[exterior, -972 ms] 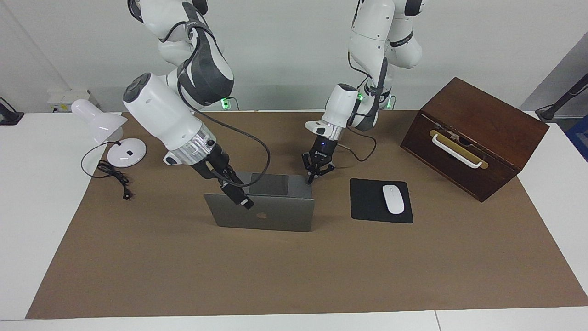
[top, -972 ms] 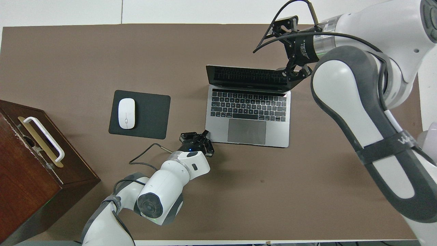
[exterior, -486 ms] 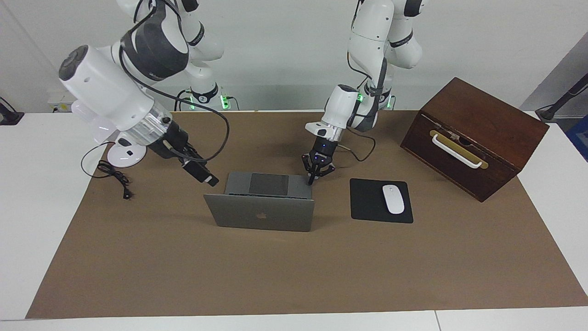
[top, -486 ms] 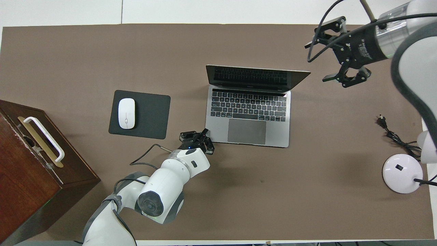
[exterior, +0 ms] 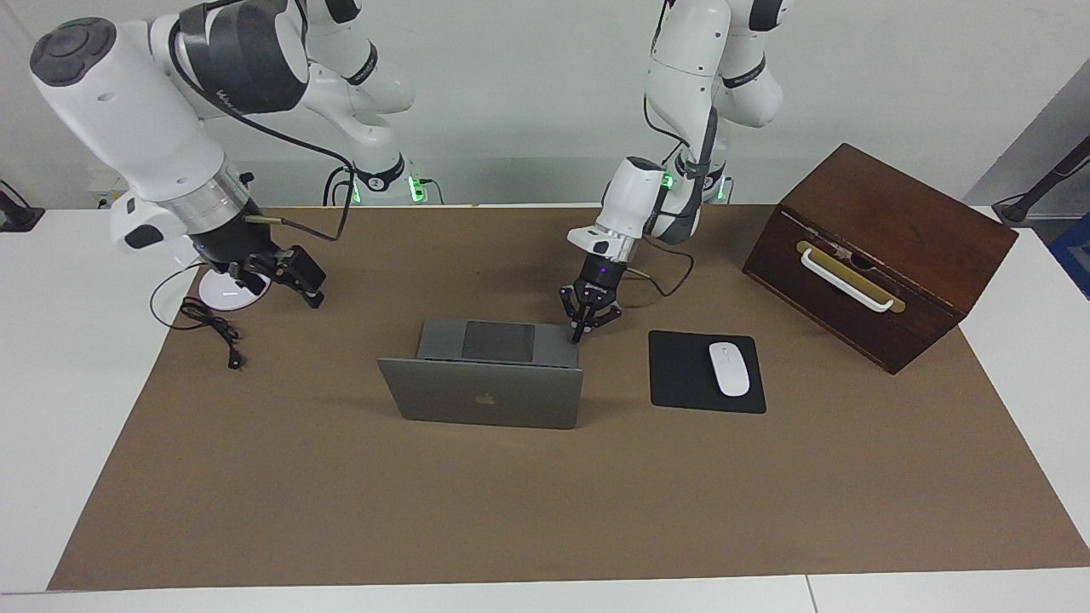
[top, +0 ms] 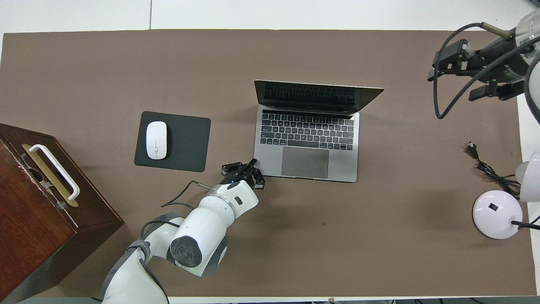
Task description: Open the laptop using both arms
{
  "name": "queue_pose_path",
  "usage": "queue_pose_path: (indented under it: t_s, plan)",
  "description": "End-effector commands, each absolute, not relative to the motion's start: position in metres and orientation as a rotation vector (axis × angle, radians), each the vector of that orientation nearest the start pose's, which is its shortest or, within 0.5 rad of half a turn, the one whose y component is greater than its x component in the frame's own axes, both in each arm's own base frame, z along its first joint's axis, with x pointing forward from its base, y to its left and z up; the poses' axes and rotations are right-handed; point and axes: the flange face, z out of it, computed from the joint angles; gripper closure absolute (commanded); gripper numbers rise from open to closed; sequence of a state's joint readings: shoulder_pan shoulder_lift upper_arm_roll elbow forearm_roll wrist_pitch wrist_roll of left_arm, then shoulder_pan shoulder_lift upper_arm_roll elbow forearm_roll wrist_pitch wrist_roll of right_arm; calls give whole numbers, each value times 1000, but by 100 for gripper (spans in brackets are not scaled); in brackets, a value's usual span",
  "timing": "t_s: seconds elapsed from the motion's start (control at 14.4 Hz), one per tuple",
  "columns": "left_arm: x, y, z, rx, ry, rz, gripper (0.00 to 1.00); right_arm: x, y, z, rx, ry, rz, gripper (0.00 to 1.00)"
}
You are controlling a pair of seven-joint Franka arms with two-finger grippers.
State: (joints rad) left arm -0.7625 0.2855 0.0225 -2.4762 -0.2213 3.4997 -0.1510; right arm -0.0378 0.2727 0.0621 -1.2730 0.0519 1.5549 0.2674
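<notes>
Room: plain pale wall at the robots' end, white table, brown mat covering most of the top. Clock positions are read on the overhead view with the laptop as the hub and 12 pointing away from the robots. Right arm is raised high at its own end of the table. Left arm reaches in low from 7. Dark wooden box with a white handle sits at 8, out at the mat's edge, skewed to it. Laptop is mid-mat and open, lid roughly upright, logo side facing away from the robots, keyboard and trackpad exposed. Black mouse pad is at 9, well apart from the laptop, with a white mouse on its outer half. White desk lamp is at 4, on the mat's edge, its black cord bunched just beside it at 3. Right gripper is at 2, up in the air over the mat's corner, fingers spread, holding nothing. Left gripper is clenched, tips together, down on the deck's 7 o'clock corner.
</notes>
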Motion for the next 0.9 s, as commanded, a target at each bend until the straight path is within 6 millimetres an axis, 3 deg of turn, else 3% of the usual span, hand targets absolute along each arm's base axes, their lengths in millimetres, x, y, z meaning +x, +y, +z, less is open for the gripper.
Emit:
queue_pose_path:
  t_s: [0.0,0.28,0.49,0.83]
  plan:
    - [407,-343,272,-3271,435,-1151,100,630,-7,616,-3147,106,-47,0]
    - [405,-347,283,-3312,346,-1170,100,630,-26,622,-3253,-206,-94,0]
    - [404,-347,291,-3336,296,-1163,100,631,-32,617,-3238,-175,-113,0]
    - [404,-349,319,-3390,231,-1059,100,610,-36,593,-3143,10,-49,0]
